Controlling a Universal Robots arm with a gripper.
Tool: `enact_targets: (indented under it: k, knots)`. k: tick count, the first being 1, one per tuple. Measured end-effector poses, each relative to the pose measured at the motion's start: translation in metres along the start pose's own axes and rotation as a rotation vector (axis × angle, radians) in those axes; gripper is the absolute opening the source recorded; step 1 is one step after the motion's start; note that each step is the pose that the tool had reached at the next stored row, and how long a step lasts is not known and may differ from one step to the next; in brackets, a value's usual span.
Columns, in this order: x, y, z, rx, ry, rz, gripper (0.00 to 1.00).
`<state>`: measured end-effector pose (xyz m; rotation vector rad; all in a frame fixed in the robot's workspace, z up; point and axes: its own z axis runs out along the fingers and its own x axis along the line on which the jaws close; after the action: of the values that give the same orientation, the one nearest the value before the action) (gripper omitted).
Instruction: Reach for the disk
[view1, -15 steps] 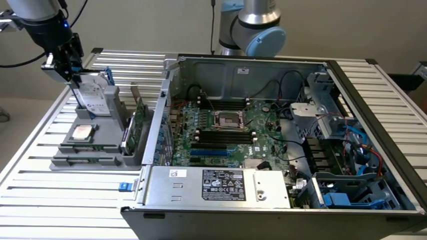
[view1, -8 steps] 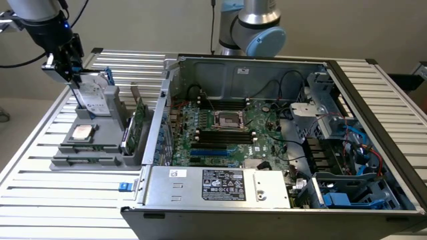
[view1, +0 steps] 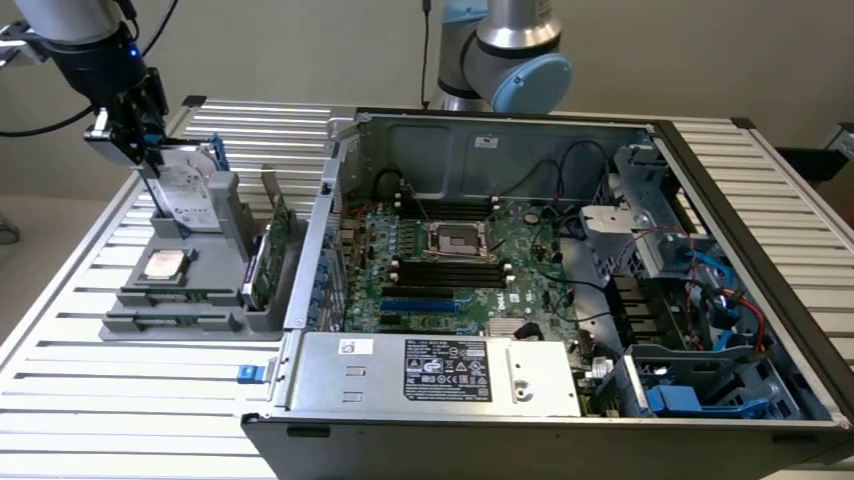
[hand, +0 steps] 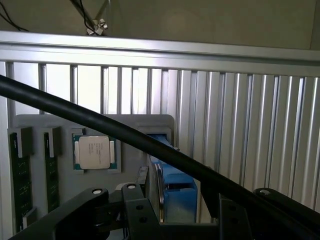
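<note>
The disk (view1: 190, 192) stands on edge in a slot at the far end of a grey holder (view1: 200, 305), at the exterior view's left. It is silver-grey with a white label and blue rails. My gripper (view1: 144, 150) hangs just above it, almost touching its top edge. In the wrist view the blue-railed disk (hand: 172, 185) lies between the black fingers (hand: 140, 212), with a gap on one side. The gripper (hand: 182, 220) is open and straddles the top of the disk without clamping it.
The holder (hand: 130, 145) also carries a square silver CPU chip (view1: 164, 264) (hand: 93, 152) and memory sticks (hand: 20, 175). An open computer case (view1: 561, 270) with a silver power supply (view1: 441, 372) stands to the exterior view's right on the slatted table (view1: 80, 370). A black cable (hand: 125, 135) crosses the wrist view.
</note>
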<state>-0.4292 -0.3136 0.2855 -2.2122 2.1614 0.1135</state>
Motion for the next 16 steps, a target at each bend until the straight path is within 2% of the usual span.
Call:
enact_targets:
  k: [12, 16]
  knots:
    - [0.0001, -0.0010, 0.0010, 0.0000, 0.0001, 0.000, 0.54]
    - [0.0001, -0.0010, 0.0014, -0.0022, 0.0002, 0.000, 0.54]
